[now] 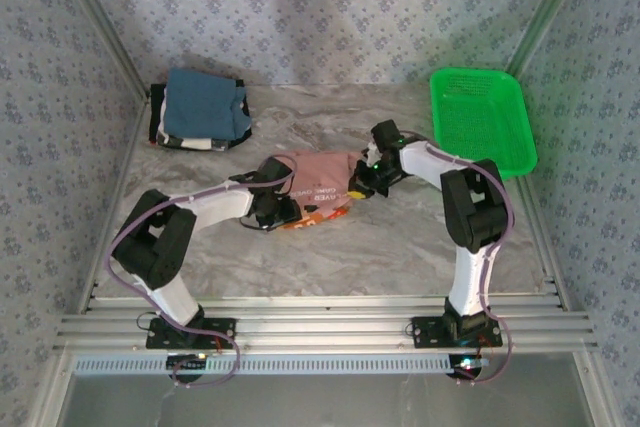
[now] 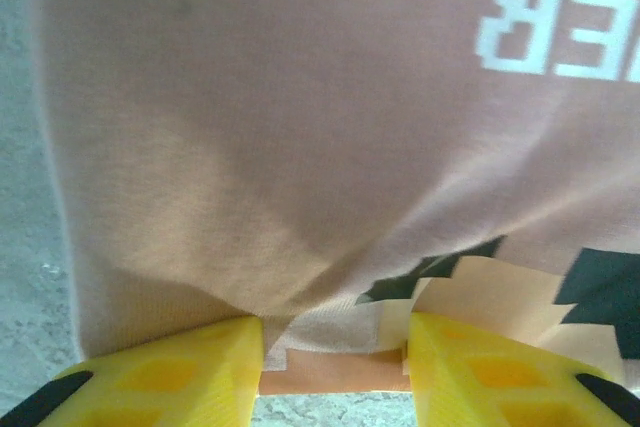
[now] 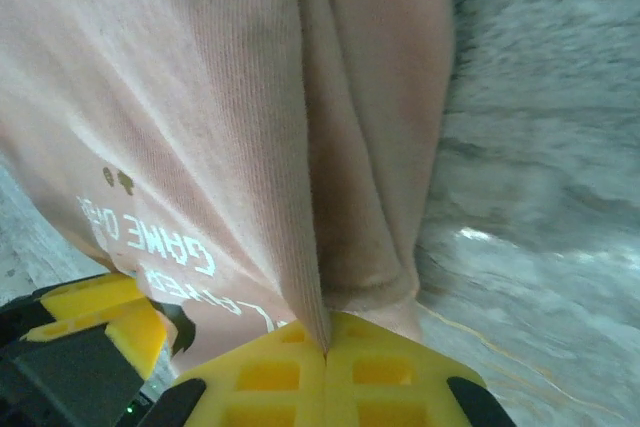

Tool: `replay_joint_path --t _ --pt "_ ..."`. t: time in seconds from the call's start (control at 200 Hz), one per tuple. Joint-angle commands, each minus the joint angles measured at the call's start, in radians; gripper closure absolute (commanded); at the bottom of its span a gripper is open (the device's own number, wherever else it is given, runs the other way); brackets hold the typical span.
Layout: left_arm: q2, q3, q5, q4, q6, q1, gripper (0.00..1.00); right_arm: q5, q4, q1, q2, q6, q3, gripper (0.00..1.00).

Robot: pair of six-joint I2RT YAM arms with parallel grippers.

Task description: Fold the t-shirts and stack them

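A salmon-pink t-shirt (image 1: 318, 185) with a dark and orange print lies bunched at the table's middle. My left gripper (image 1: 283, 209) is at its left end. In the left wrist view the yellow fingers (image 2: 190, 372) of that gripper (image 2: 335, 355) stand apart, with the shirt's printed edge (image 2: 330, 342) lying in the gap and the cloth beneath both fingers. My right gripper (image 1: 362, 183) is at the shirt's right end. Its jaws (image 3: 326, 349) are shut on a ribbed fold of the pink shirt (image 3: 250, 127). A stack of folded t-shirts (image 1: 203, 107), blue on top, sits at the back left.
A green mesh basket (image 1: 482, 119) stands at the back right, close behind the right arm's elbow. Patterned walls enclose the marbled table (image 1: 330, 257) on three sides. An aluminium rail (image 1: 320, 327) runs along the near edge.
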Motion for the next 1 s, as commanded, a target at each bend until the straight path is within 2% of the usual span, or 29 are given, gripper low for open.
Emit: replay_joint_path --t 0.0,0.045,0.205,0.265,0.33,0.43,0.63,0.815,0.879,0.994 --pt "0.053 -0.020 -0.050 -0.076 0.031 0.000 0.57 0.037 -0.079 -0.027 -0.045 -0.094 -0.021 1.00" --pt "0.050 -0.020 -0.044 -0.066 0.033 -0.001 0.57 0.039 -0.074 -0.033 -0.043 -0.105 -0.034 1.00" --pt "0.028 0.008 -0.014 -0.045 0.074 -0.025 0.54 0.026 -0.044 -0.034 -0.010 -0.126 -0.033 0.88" --pt "0.020 0.029 0.000 -0.051 0.095 -0.035 0.50 0.028 -0.021 -0.033 -0.002 -0.127 -0.018 0.81" --pt "0.006 0.040 0.027 -0.052 0.108 -0.038 0.46 0.025 -0.010 -0.036 -0.003 -0.126 -0.001 0.68" --pt "-0.052 0.050 0.053 -0.058 0.115 -0.041 0.40 0.007 -0.008 -0.035 -0.033 -0.127 0.011 0.59" --pt "-0.207 0.094 0.059 -0.103 0.091 -0.037 0.31 -0.016 0.029 -0.027 -0.185 -0.061 -0.061 0.58" --pt "-0.254 0.075 0.085 -0.096 0.020 0.049 0.24 -0.085 0.165 0.032 -0.271 0.054 -0.179 0.48" --pt "-0.252 0.055 0.089 -0.080 0.016 0.099 0.23 -0.102 0.235 0.043 -0.266 0.121 -0.206 0.44" --pt "-0.218 0.038 0.134 -0.017 0.035 0.185 0.22 -0.141 0.339 0.061 -0.211 0.211 -0.195 0.43"
